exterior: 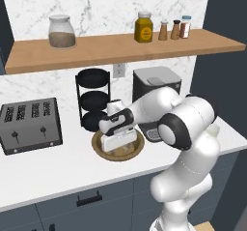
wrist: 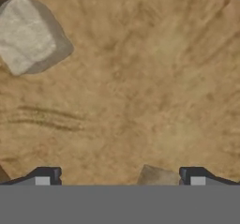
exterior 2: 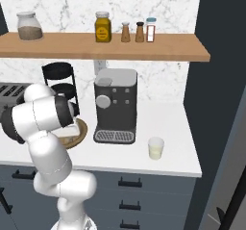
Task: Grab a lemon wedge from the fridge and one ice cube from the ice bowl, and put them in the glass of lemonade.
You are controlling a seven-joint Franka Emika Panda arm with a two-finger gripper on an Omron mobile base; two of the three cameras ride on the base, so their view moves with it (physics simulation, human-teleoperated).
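Jaws low inside wide brown wooden ice bowl (exterior: 99, 150).
Gripper (wrist: 119, 177) spread wide, empty; pale cube (wrist: 157, 176) sat off-centre between tips, so closing might nudge it aside.

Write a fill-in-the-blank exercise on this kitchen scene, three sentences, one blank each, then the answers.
1. The robot's gripper hangs over the wide brown wooden ice bowl with its jaws ____.
2. The small pale glass of lemonade stands on the white counter to the right of the dark ____ machine.
3. The silver four-slot toaster sits to the ____ of the ice bowl in the left base view.

Answers: open; coffee; left
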